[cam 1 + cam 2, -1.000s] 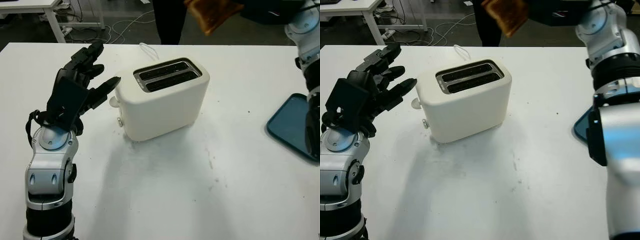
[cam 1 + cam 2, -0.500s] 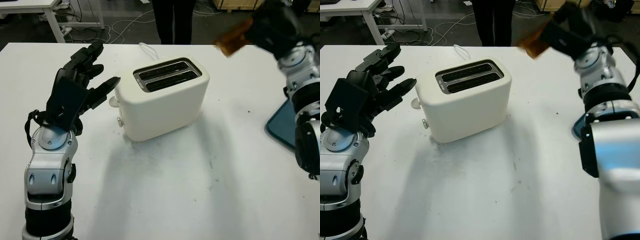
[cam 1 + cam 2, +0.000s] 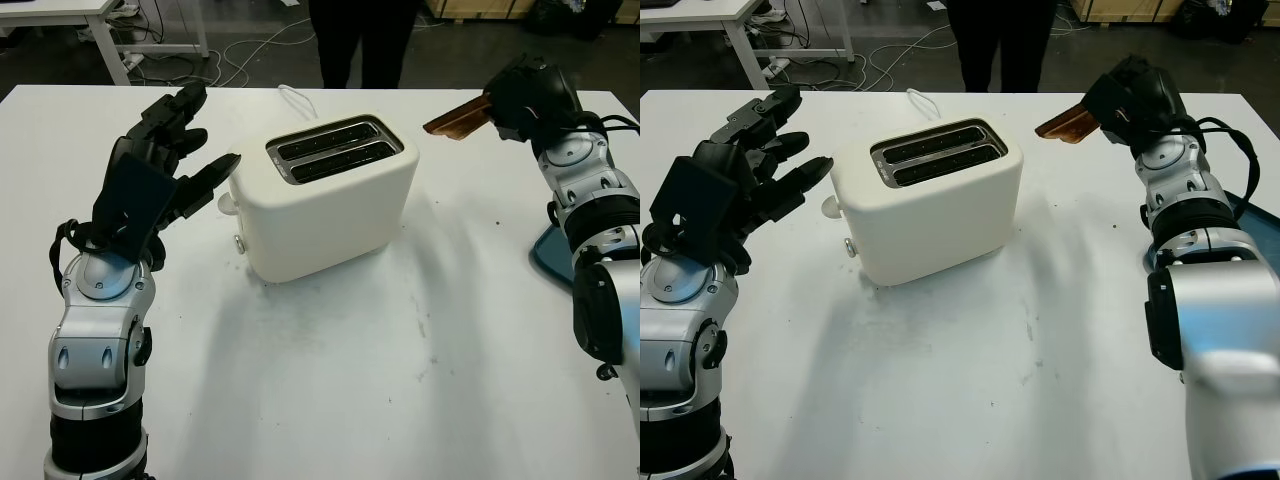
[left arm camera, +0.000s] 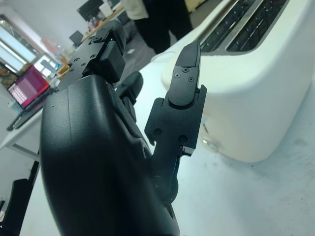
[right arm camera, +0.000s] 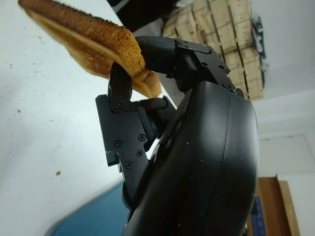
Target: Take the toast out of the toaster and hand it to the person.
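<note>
Currently the white table is carrying the toaster at centre, both slots showing empty, with a blue tray at the far right edge. A person is standing past the far edge, only dark legs showing. The left hand is hovering open just beside the toaster's left end, not touching it as far as I can tell. The right hand is gripping the toast by one end, fingers pinching the slice, which is sticking out flat toward the toaster, well above the table. Handover step, I'd say: the slice is needing to stay about where it is for the person to take, grip kept firm, release only once they're holding it; the pinch on one end looks shallow, so slow wrist motion is safer. Versus a second ago: the toast was up high near the person at the top of frame, now it is sitting lower and to the right; left hand and toaster unchanged.
</note>
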